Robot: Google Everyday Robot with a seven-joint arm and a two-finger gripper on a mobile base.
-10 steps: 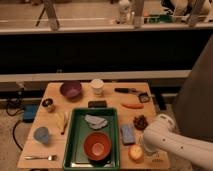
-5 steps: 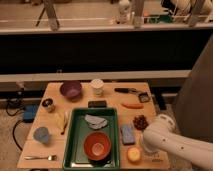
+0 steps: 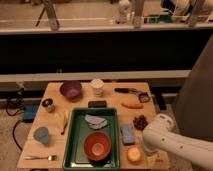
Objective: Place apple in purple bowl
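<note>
The apple, yellow-orange, lies on the wooden table at the front right, beside the green tray. The purple bowl stands empty at the table's back left. My white arm reaches in from the right, and its end with the gripper is low over the table, right next to the apple on its right side. The arm hides most of the gripper.
A green tray holds an orange bowl and a grey cloth. Around it are a white cup, carrot, blue sponge, banana, blue cup, fork and dark grapes.
The arm has shifted very slightly near the apple; the apple has moved slightly left and to the front; the other objects have not moved.
</note>
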